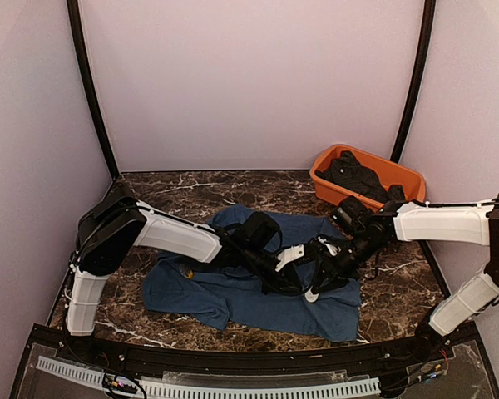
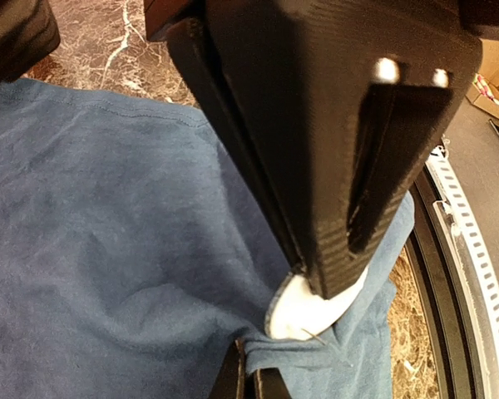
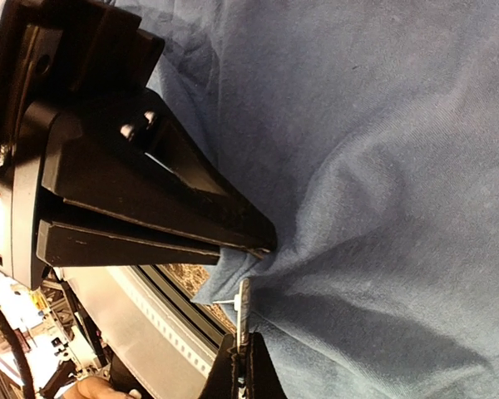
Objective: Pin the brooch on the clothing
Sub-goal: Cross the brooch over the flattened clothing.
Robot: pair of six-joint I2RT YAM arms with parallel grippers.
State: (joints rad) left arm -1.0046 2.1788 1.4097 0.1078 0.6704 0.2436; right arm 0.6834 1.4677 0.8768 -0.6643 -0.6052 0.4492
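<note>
The navy T-shirt (image 1: 216, 291) lies spread on the marble table. My right gripper (image 2: 316, 287) is shut on the brooch (image 2: 303, 312), a white disc whose thin pin sticks out near the fabric. In the right wrist view the brooch (image 3: 244, 303) shows edge-on, its pin pointing left, beside a raised fold of the shirt (image 3: 399, 166). My left gripper (image 3: 262, 245) is shut on that fold. Its fingers (image 2: 233, 378) show at the bottom of the left wrist view, pinching the shirt (image 2: 108, 249). Both grippers, left (image 1: 295, 273) and right (image 1: 324, 270), meet over the shirt's middle right.
An orange tub (image 1: 333, 193) with dark clothes stands at the back right. A small gold-coloured object (image 1: 185, 270) lies on the shirt's left part. The table's black front rail (image 1: 233, 353) runs close to the shirt's near edge.
</note>
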